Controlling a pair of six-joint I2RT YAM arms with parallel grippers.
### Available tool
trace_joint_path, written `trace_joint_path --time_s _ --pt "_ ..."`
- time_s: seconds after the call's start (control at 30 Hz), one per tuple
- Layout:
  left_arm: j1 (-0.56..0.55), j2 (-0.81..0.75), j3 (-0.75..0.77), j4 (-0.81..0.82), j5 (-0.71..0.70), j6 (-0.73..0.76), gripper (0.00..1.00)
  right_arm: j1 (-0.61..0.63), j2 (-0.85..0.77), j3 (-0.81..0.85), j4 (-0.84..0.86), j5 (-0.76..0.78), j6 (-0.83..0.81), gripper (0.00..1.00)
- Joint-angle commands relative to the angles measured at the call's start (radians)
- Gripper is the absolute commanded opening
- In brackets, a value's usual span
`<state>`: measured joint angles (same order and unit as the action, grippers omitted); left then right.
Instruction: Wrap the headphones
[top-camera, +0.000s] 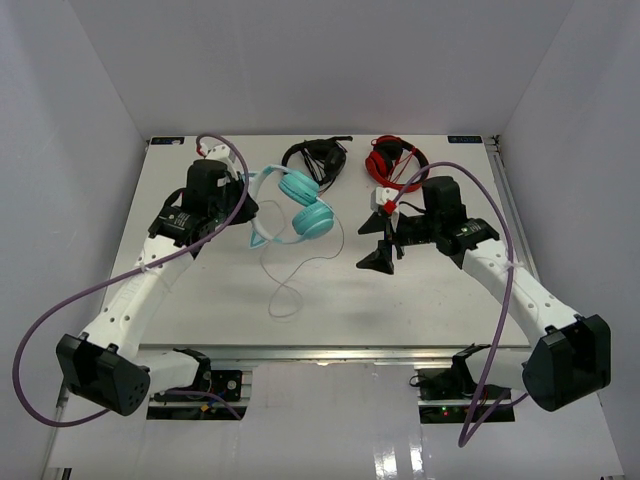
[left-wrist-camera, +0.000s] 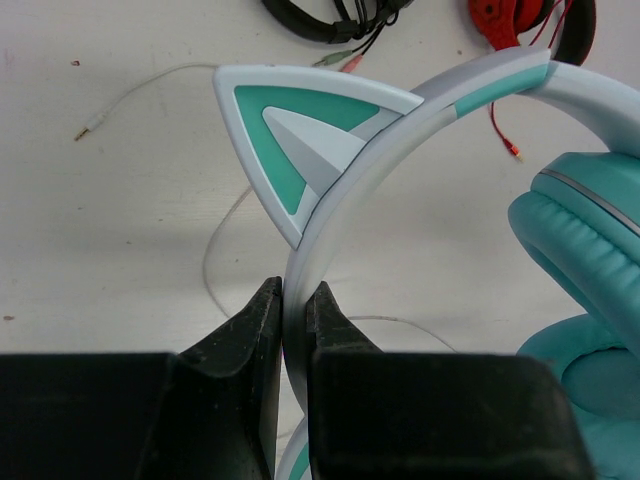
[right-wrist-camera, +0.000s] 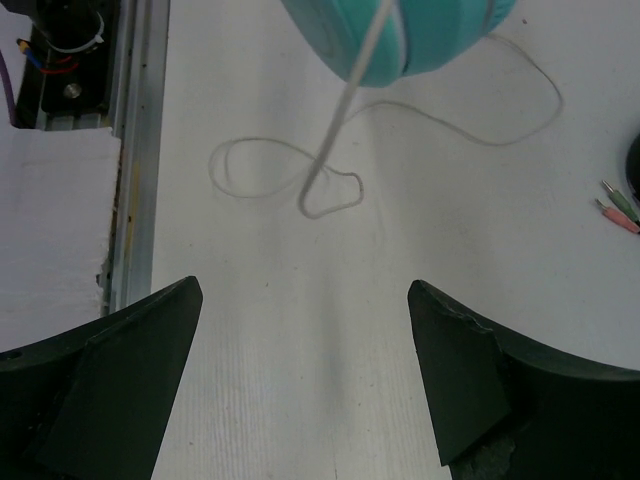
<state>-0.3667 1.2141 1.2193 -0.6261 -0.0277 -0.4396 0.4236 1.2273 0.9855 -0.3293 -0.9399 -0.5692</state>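
Left gripper (left-wrist-camera: 295, 300) clamps the headphones (left-wrist-camera: 335, 185) in the air above the tabletop's (top-camera: 400, 310) left-middle; right gripper (right-wrist-camera: 305, 290) hangs wide open, facing the loose cable (right-wrist-camera: 333, 130).

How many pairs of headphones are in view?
3. The teal headphones are left of centre, their headband pinched by the left gripper; the black headphones sit at the far edge; the red headphones sit just right of them.
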Motion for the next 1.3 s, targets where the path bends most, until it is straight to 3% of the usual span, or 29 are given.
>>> trace_joint_path --time_s 0.0,0.17,0.3,0.5,0.7,0.8,0.93,1.07,1.27 --pt "0.006 -0.022 0.066 0.095 0.024 -0.165 0.0 0.021 0.031 -0.007 0.142 -0.121 0.02 0.9" --pt "0.006 -0.038 0.067 0.118 0.026 -0.243 0.0 0.02 0.08 -0.015 0.261 -0.161 0.073 0.9" --pt "0.006 -0.059 0.055 0.104 0.017 -0.207 0.0 0.019 0.087 0.012 0.294 -0.174 0.083 0.9" --pt "0.006 -0.132 -0.072 0.05 -0.179 -0.04 0.0 0.0 -0.028 0.105 0.095 0.026 -0.063 0.9" --pt "-0.001 -0.118 -0.202 0.084 -0.161 -0.004 0.0 0.047 -0.048 0.162 0.042 0.1 0.013 0.95" --pt "-0.067 -0.074 -0.208 0.095 -0.196 -0.008 0.0 0.158 -0.001 0.222 0.075 0.326 0.16 0.94" --pt "-0.127 -0.022 -0.182 0.107 -0.237 -0.029 0.0 0.391 0.132 0.346 0.052 0.757 0.294 0.92" --pt "-0.16 0.003 -0.16 0.116 -0.242 -0.054 0.0 0.515 0.231 0.423 0.068 1.09 0.348 0.9" --pt "-0.17 -0.032 -0.181 0.119 -0.229 -0.067 0.0 0.527 0.277 0.391 0.128 1.182 0.28 0.9"
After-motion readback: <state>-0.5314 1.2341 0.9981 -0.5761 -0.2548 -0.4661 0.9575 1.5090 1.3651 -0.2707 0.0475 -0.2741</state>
